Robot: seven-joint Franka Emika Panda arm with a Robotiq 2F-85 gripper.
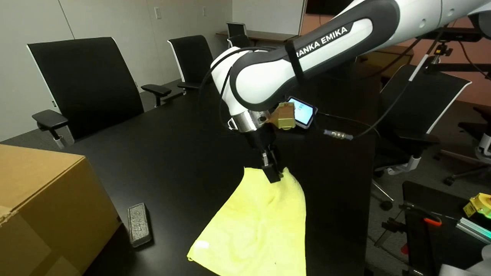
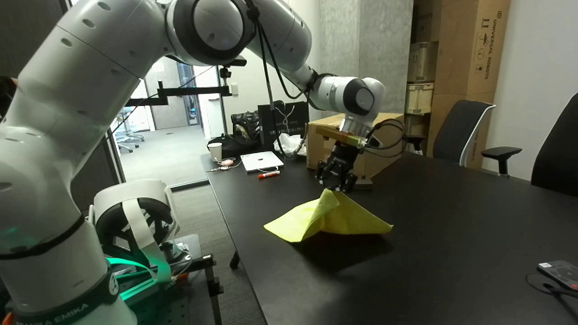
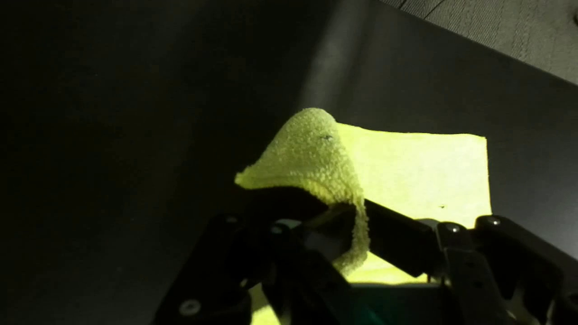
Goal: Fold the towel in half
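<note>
The yellow towel lies on the black table, with its far edge lifted in an exterior view. It also shows in an exterior view, raised to a peak under the gripper with its corners spread on the table. My gripper is shut on the towel's lifted edge. In the wrist view the towel is pinched between the fingertips of the gripper, and a fuzzy flap folds over beside them. The rest of the towel lies flat below. The gripper also shows in an exterior view, with its fingertips at the peak.
A cardboard box and a dark eraser-like block stand beside the towel. A small screen device lies behind the gripper. A laptop and a red marker lie near the table edge. Chairs surround the table.
</note>
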